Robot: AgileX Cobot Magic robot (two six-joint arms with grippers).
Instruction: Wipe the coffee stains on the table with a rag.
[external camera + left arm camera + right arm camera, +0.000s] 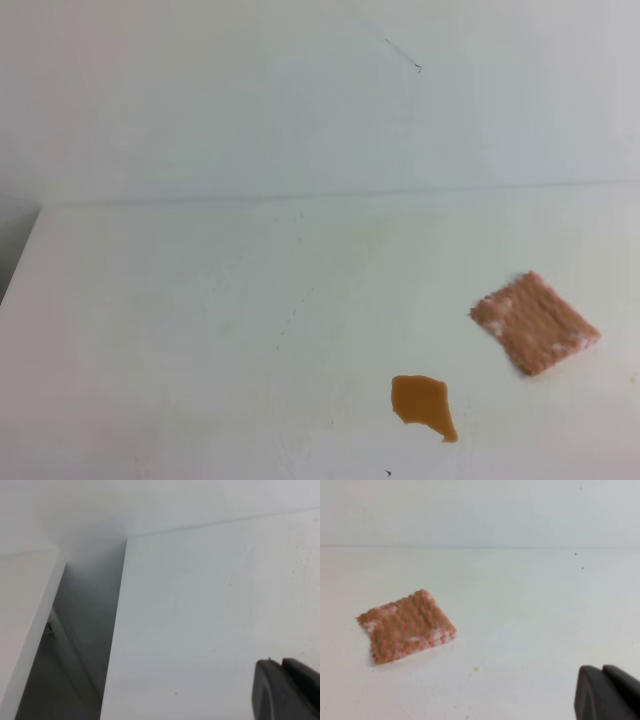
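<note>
Stain [424, 403]: one glossy orange-brown blot on the table [200, 330], low in the high view and a little right of centre. Irregular outline, with a short tail running down and to the right. It looks wet and unsmeared.

Rag [535, 322]: a pinkish-brown fuzzy square with whitish patches, lying flat on the table up and to the right of the stain. Near it, not touching; bare white surface lies between them. It sits turned, one corner toward the back. In the right wrist view the rag [405, 626] lies left of centre, with a tiny tan speck on the table just in front of it.

Right gripper [604, 692]: only dark finger ends show, at the lower right corner of its own view. The two tips sit together with just a thin seam between them, closed and holding nothing. It is well apart from the rag.

Left gripper [284, 689]: dark tips at the lower right of its view, likewise pressed together on nothing. It hangs over bare table [210, 610] near the left edge, where a dark gap drops away.

Neither arm shows in the high view.
</note>
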